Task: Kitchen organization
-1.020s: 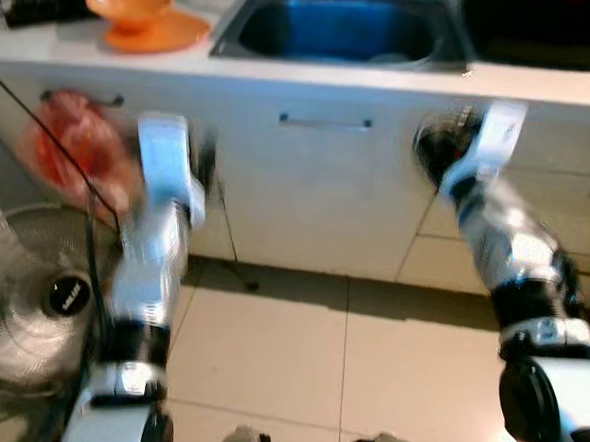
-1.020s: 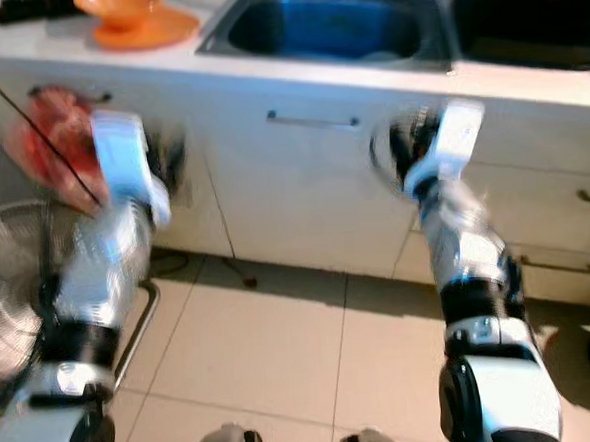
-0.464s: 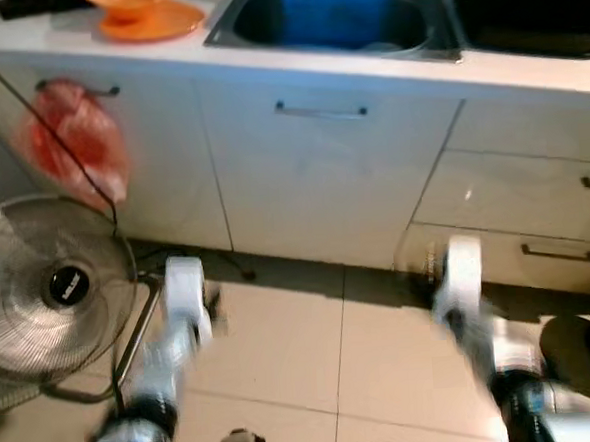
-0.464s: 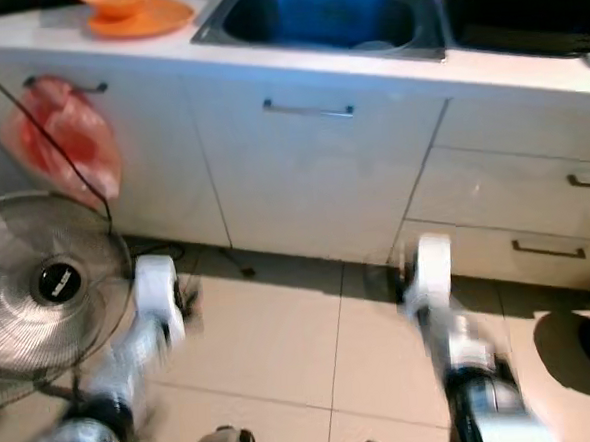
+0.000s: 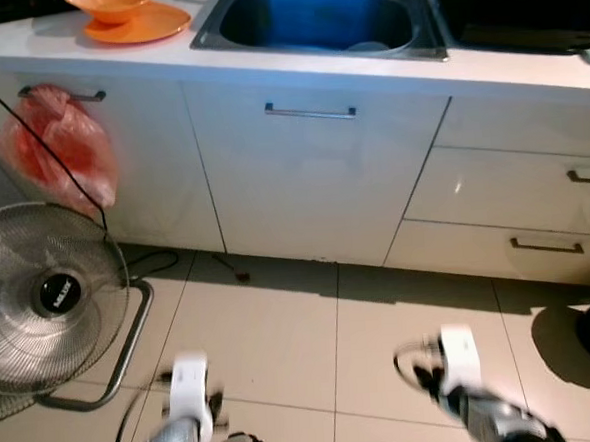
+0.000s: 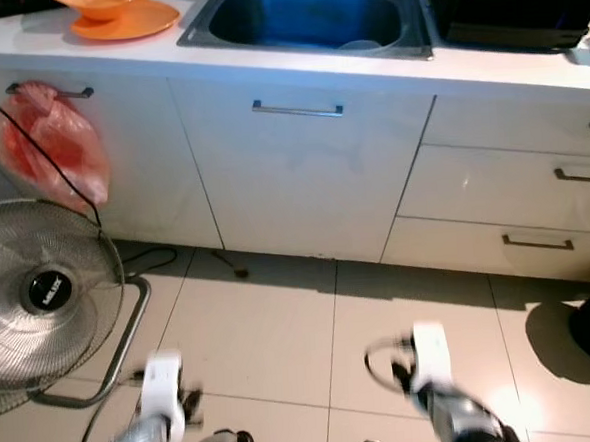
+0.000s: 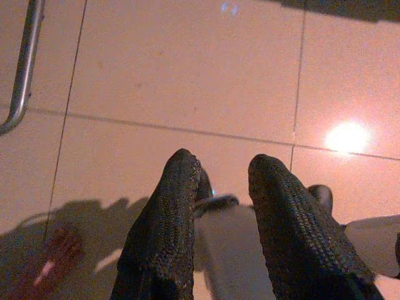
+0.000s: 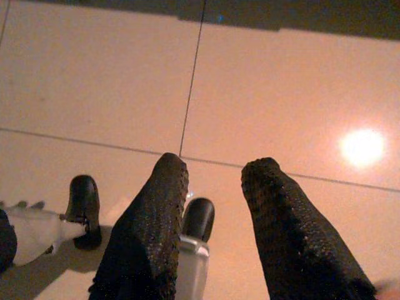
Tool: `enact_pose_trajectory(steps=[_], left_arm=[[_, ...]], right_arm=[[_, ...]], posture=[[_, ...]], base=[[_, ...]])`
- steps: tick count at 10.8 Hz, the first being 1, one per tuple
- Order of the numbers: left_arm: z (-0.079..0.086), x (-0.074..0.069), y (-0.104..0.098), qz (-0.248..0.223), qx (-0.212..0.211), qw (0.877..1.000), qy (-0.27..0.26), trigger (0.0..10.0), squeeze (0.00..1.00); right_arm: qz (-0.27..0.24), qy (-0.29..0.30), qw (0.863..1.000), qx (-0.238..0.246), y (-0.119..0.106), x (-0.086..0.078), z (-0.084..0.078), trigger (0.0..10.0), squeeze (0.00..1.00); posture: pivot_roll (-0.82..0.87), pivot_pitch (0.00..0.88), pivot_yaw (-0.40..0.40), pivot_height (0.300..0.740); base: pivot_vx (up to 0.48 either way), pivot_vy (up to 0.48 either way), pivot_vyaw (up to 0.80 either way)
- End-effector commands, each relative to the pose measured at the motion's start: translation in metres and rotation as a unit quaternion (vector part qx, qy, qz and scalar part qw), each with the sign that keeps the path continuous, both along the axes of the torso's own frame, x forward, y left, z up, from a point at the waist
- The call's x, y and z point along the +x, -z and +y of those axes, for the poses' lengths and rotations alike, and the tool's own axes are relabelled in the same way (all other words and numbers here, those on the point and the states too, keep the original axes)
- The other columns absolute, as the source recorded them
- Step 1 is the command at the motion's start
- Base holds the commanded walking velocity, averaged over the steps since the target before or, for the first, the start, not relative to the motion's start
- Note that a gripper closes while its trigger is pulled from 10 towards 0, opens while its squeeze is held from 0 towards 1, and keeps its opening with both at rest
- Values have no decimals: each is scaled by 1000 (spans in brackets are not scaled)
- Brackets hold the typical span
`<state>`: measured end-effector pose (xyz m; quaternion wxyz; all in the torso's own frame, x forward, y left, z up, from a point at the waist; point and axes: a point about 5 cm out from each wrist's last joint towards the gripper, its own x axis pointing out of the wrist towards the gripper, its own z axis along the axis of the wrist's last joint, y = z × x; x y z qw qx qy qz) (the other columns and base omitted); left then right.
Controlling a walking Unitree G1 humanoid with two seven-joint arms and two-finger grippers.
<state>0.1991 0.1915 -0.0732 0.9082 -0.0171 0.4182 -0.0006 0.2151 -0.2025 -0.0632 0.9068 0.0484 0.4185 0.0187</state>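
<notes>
Standing before the sink, the robot holds nothing; both arms hang low over the floor, well below the sink, so my guess is that the work is between steps, or not yet begun; the left gripper and the right gripper each show two black fingers parted with only tile between them, so both are released and empty. What counts as the task's thing I cannot tell; likely candidates are the orange bowl on its plate left of the sink, and the red bag hanging from a cupboard handle below that. Next, I judge, an arm must rise toward the counter and pick one. Head views give the counter, drawers right of the sink and the fan below the bag; wrist views add the finger gaps and the robot's feet.
</notes>
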Motion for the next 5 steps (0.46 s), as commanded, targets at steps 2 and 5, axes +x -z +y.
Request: enact_pose_trajectory(steps=[2, 5], left_arm=[[2, -19, 10, 37, 3, 999, -17, 10000, 0], [3, -23, 12, 43, 1, 999, -26, 10000, 0]], right_arm=[[37, -2, 999, -7, 11, -18, 0, 10000, 0], [36, 9, 999, 5, 13, -21, 3, 10000, 0]], posture=[[44, 142, -21, 723], [38, 147, -21, 723]], base=[[0, 0, 0], [0, 0, 0]])
